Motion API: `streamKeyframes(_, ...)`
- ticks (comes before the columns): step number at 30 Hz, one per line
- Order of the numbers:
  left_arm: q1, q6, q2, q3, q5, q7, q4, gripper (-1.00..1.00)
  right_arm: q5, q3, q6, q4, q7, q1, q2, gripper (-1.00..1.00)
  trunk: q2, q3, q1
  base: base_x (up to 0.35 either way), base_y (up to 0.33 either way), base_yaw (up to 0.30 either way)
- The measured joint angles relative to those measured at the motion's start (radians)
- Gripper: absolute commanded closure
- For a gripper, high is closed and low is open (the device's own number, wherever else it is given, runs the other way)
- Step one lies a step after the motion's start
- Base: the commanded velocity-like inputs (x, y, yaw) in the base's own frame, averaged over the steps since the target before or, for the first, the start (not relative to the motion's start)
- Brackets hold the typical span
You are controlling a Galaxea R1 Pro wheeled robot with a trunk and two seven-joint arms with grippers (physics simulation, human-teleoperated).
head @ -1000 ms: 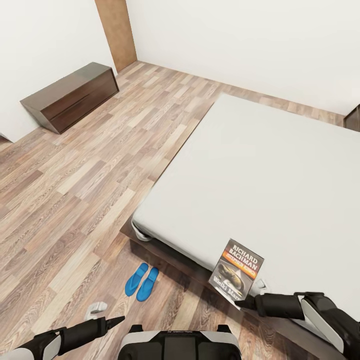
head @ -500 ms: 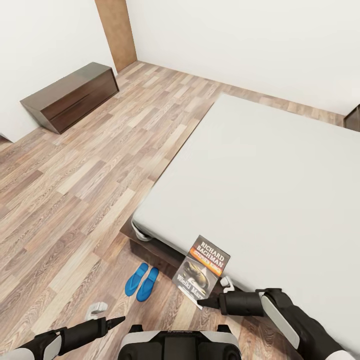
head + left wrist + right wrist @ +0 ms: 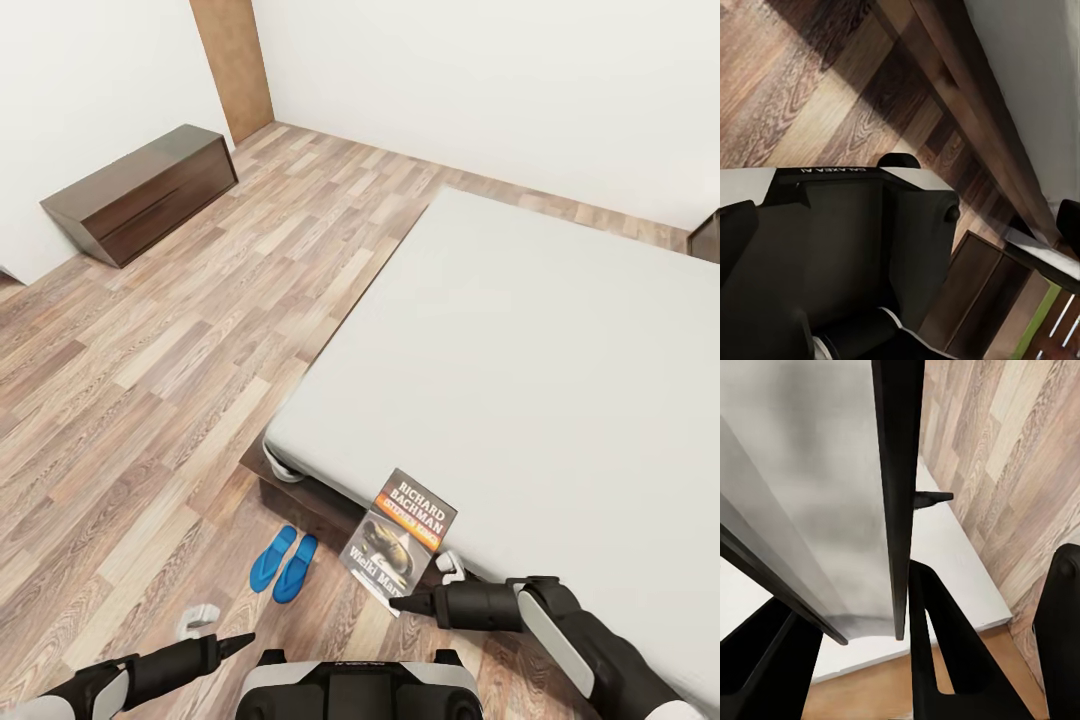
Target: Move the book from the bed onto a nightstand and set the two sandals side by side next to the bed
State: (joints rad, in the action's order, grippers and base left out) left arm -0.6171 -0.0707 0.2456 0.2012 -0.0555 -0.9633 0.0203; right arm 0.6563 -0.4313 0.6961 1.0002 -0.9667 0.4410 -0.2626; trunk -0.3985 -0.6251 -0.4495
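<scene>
Right arm stretched low across bed (image 3: 560,340) corner; right pincer (image 3: 412,603) clamped on book (image 3: 398,536), held tilted over bed edge above floor. Left pincer (image 3: 238,641) held low; fingers' spacing cannot be told. Sandals (image 3: 284,563) paired on floor beside bed.

Bright even render; soft shadows; wrist views blurred.

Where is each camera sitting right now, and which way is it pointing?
Head view: high on the robot, facing down over bed, sandals and floor; both arms show, right tool holding the book.
Left wrist view: looks back at the robot's base and the bed frame.
Right wrist view: along its fingers, book edge-on.
Shared: book, bed, plank floor.
</scene>
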Motion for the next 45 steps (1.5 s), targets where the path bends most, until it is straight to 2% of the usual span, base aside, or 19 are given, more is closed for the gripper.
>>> streamKeyframes(6, 0.000, 0.000, 0.000, 0.000, 0.000, -0.002, 0.000, -1.00, -0.002, 0.000, -0.001, 0.000, 0.000, 0.000, 0.018, 1.00, 0.000, 0.000, 0.000, 0.000, 0.000, 0.000)
streamKeyframes(14, 0.000, 0.000, 0.000, 0.000, 0.000, -0.002, 0.000, -1.00, -0.001, -0.002, -0.001, 0.000, 0.001, 0.000, 0.020, 1.00, 0.000, 0.005, 0.000, 0.000, 0.000, 0.000)
streamKeyframes(45, 0.000, 0.000, -0.001, 0.000, 0.000, 0.000, -0.001, -1.00, 0.000, -0.002, -0.002, 0.000, 0.002, -0.001, 0.021, 1.00, 0.000, 0.054, 0.000, 0.000, 0.000, 0.000)
